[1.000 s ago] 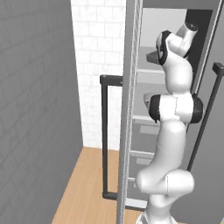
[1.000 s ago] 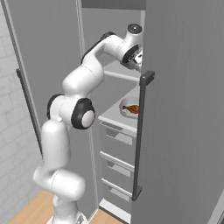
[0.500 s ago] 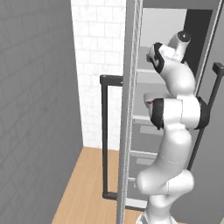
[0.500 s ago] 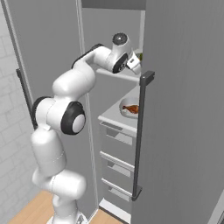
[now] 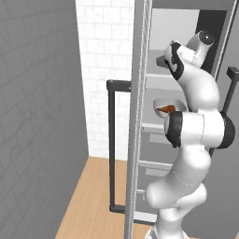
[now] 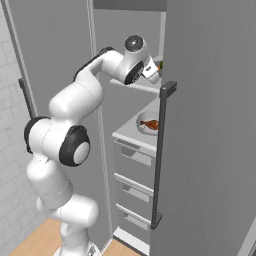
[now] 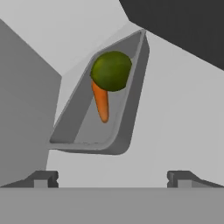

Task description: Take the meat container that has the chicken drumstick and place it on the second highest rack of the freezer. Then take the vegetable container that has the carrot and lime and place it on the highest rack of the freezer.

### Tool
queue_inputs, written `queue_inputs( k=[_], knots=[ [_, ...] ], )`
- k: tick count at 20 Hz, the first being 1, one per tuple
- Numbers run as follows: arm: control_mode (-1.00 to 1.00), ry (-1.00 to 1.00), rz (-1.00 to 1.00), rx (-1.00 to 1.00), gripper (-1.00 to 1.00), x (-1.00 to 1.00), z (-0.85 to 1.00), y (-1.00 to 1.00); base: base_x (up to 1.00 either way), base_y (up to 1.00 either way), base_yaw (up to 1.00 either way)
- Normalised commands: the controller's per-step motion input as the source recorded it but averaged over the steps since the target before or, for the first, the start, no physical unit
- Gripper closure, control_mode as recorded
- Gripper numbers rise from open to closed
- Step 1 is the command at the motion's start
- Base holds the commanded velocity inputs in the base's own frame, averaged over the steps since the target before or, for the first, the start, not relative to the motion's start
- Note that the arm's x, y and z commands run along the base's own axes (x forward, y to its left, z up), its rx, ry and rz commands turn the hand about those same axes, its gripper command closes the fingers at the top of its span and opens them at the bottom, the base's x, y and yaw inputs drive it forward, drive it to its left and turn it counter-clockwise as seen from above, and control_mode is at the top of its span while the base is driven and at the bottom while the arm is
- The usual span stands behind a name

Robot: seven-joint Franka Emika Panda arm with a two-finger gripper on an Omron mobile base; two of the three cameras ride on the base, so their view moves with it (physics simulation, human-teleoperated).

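The vegetable container (image 7: pixel 103 111), a grey tray holding the lime (image 7: pixel 110 71) and the carrot (image 7: pixel 101 103), rests on the highest rack (image 7: pixel 175 122) of the freezer (image 6: pixel 131 190). My gripper (image 7: pixel 112 179) is open just in front of the tray, with nothing between its fingers. In the right base view the gripper (image 6: pixel 156 76) hangs at the front edge of the highest rack (image 6: pixel 131 86), and the lime (image 6: pixel 160 65) peeks out behind it. One shelf down, the meat container (image 6: pixel 148 124) holds the chicken drumstick (image 6: pixel 150 124). It also shows in the left base view as the meat container (image 5: pixel 168 103).
The freezer's grey drawers (image 6: pixel 132 155) lie below the lower shelf. A door with a long dark bar handle (image 6: pixel 160 155) stands close on the right, another dark handle (image 5: pixel 112 144) on the left. A white brick wall (image 5: pixel 102 46) and wood floor (image 5: pixel 93 196) lie left.
The arm has folded down and back, and the hand has drawn a little away from the upper shelf. The jaws have stayed open. Both containers stay where they were.
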Motion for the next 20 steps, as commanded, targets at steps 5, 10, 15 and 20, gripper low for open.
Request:
queue_inputs(
  k=[5,10,15,20],
  knots=[
    [-1.0,-0.01,-0.01,0.07,-1.0,-0.96,0.05,0.0,0.0,0.0,0.0],
    [-1.0,-0.02,-0.05,0.03,-1.0,-1.0,0.0,0.0,0.0,0.0,0.0],
    [-1.0,-0.02,-0.03,0.02,-1.0,-1.0,-0.02,0.07,0.0,0.0,0.0],
    [-1.0,-0.02,0.0,0.0,-1.0,-1.0,-0.14,0.19,0.0,0.0,0.0]
  ],
)
